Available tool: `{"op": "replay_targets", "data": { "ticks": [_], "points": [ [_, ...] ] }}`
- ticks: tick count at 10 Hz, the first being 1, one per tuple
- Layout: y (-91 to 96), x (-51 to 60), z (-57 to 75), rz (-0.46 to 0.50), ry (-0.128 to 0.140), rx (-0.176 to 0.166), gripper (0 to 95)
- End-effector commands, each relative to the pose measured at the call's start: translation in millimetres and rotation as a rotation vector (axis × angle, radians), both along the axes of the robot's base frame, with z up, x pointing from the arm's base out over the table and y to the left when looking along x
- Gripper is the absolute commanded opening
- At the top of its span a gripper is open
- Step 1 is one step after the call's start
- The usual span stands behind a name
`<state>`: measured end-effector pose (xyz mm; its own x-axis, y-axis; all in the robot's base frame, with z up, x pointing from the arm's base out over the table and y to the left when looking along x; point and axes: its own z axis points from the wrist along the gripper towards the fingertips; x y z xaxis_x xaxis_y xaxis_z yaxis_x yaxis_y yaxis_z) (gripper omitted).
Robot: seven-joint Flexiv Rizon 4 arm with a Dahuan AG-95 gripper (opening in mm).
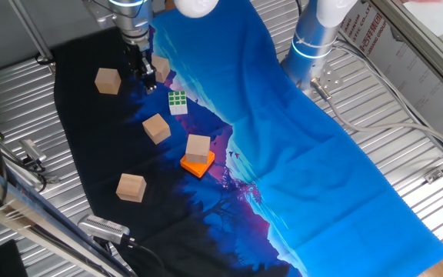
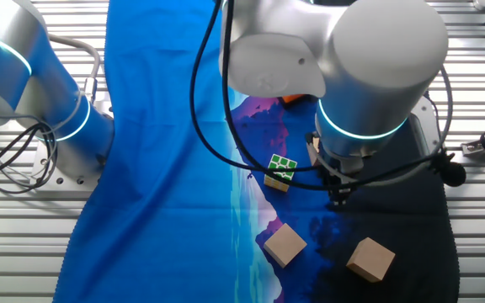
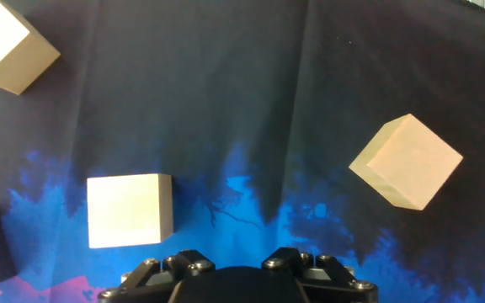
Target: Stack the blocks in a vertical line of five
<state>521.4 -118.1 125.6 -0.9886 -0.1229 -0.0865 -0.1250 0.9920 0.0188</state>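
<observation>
**Mia:** Where are the blocks?

**Ben:** All spread out on the dark cloth [image 1: 91, 154]. In one fixed view, one block [image 1: 108, 80] sits at about ten o'clock, one [image 1: 156, 128] is near the middle, and one [image 1: 131, 187] is down at seven o'clock. Another block [image 1: 198, 146] rests on the flat orange square [image 1: 197, 164]. One more [image 1: 161, 69] hides just behind the gripper [image 1: 146, 77]. No tower yet.

**Mia:** Is the gripper holding anything?

**Ben:** No, the jaws are apart. In the hand view two dark fingers show at the bottom.

**Mia:** What should it do?

**Ben:** I think it is picking a block. It should come straight down over one, turn to line up with its flat sides, squeeze gently, and lift slowly.

**Mia:** What's nearby?

**Ben:** The green-and-white cube [image 1: 178, 101], at about four o'clock from the gripper. Don't bump that.
</observation>
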Motion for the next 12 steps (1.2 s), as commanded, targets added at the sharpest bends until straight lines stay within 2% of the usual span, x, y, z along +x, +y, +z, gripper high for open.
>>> {"op": "replay_targets", "data": {
  "ticks": [1, 2, 3, 4, 5, 6, 7, 8, 9, 11, 12],
  "points": [
    [-0.5, 0.5, -0.4, 0.114, -0.014, -0.039, 57.0],
    [-0.5, 0.5, -0.4, 0.204, -0.004, -0.081, 57.0],
    [-0.5, 0.5, -0.4, 0.289, -0.003, -0.112, 38.0],
    [-0.5, 0.5, -0.4, 0.320, -0.014, -0.099, 38.0],
    [-0.5, 0.5, -0.4, 0.309, -0.018, 0.002, 19.0],
    [-0.5, 0.5, -0.4, 0.294, 0.019, 0.031, 19.0],
    [-0.5, 0.5, -0.4, 0.267, 0.100, 0.035, 19.0],
    [-0.5, 0.5, -0.4, 0.222, 0.146, 0.040, 19.0],
    [-0.5, 0.5, -0.4, 0.175, 0.158, 0.043, 19.0],
    [-0.5, 0.5, -0.4, 0.070, 0.159, 0.059, 19.0],
    [-0.5, 0.5, -0.4, 0.024, 0.160, 0.081, 19.0]
  ]
}}
